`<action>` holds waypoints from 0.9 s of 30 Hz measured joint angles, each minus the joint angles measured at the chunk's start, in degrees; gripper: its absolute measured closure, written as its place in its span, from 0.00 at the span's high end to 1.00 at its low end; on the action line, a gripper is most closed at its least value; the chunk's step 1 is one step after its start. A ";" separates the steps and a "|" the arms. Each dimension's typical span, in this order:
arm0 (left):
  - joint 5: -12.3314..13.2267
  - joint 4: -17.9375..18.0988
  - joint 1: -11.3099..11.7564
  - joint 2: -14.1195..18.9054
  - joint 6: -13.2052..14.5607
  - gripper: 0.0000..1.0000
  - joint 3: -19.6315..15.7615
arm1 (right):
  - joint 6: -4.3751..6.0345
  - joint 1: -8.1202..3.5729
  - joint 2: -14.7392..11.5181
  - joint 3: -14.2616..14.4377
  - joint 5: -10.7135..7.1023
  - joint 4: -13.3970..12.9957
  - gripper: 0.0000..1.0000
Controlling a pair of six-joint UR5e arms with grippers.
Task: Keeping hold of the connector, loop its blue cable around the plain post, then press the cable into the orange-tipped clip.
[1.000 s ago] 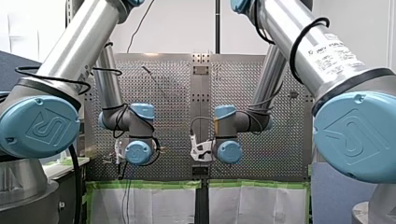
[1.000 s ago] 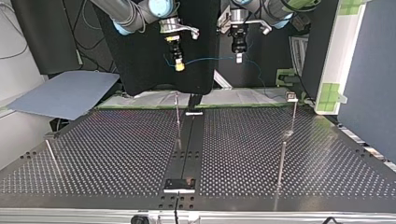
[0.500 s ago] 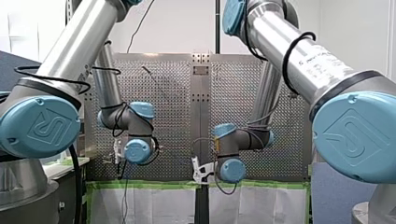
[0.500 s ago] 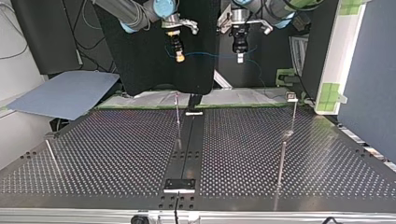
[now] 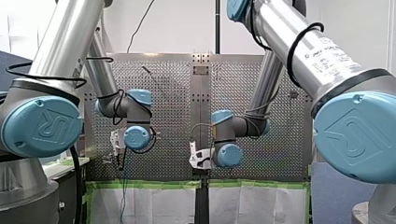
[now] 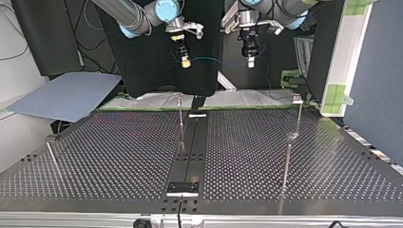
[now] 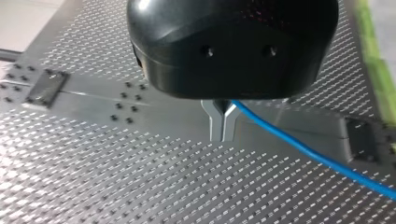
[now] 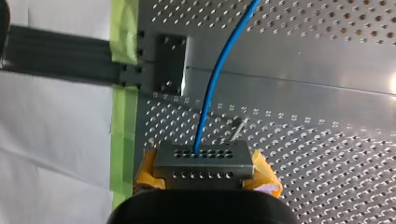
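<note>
Right pincer: mine, yellow pads clamped on the connector. Left pincer: mine, closed about the blue cable, above the desk.

Grey connector, drilled with two rows of holes, sits level, clamped between my right gripper's yellow pads. Its blue cable leaves the upper row, runs out ahead, crosses mid-air and passes through my left gripper's pinched metal fingers.
</note>
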 joint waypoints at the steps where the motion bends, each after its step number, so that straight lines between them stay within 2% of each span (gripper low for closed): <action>1: -0.34 -0.33 0.24 0.64 -0.11 0.00 0.12 | 0.51 -0.12 -0.52 -0.13 -0.42 0.53 0.00; 3: -1.02 -1.02 0.57 1.61 -0.17 0.00 0.44 | 1.44 -0.43 -1.63 -0.66 -1.05 1.64 0.00; 6: -1.85 -2.02 0.83 3.24 -0.19 0.00 0.81 | 1.79 -0.83 -3.24 -1.94 -1.34 3.24 0.00; 10: -2.26 -3.00 1.34 5.44 -0.46 0.00 1.23 | 1.83 -1.18 -5.49 -4.09 -1.67 5.48 0.00; 17: -2.20 -6.56 2.62 9.46 -3.01 0.00 2.11 | 1.42 -1.46 -9.23 -7.63 -2.23 9.23 0.00; 27: -2.48 -12.13 4.30 15.05 -3.74 0.00 3.84 | 1.31 -1.85 -14.42 -10.56 -3.18 13.62 0.00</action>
